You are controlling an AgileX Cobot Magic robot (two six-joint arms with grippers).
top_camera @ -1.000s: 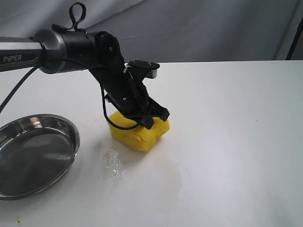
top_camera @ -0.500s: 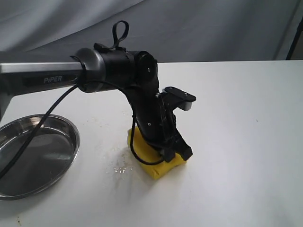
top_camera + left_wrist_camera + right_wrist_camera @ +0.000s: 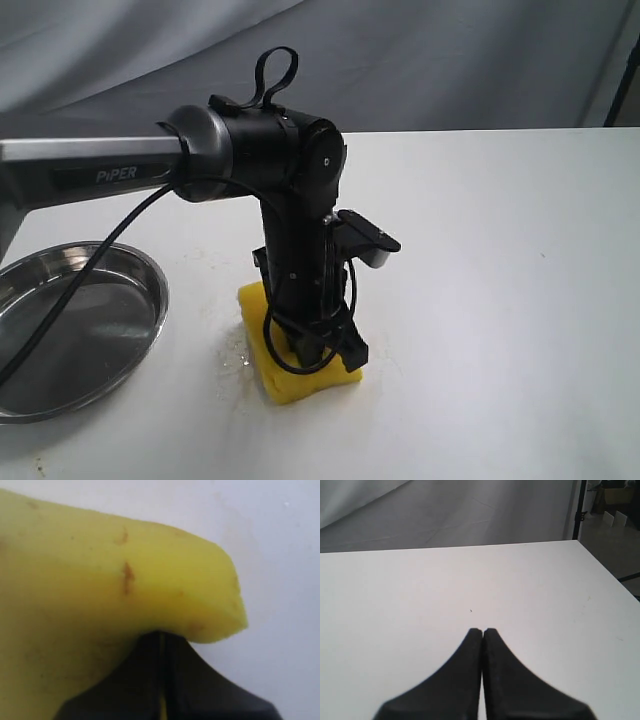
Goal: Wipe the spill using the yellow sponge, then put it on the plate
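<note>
Yellow foam sponge [image 3: 285, 385], clamped in the left gripper [image 3: 320, 355], presses beside the faint wet spill [image 3: 238, 352] mid-wipe; next it likely needs carrying left to the round steel plate [image 3: 160, 300].

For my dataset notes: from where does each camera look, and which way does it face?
Exterior: off the arms, above the table, looking down on left arm, yellow sponge, plate.
Left wrist: close over the sponge; left jaws shut on it.
Right wrist: across the table toward grey backdrop; right jaws show, shut.
Shared: exterior and left wrist both see the sponge.
</note>
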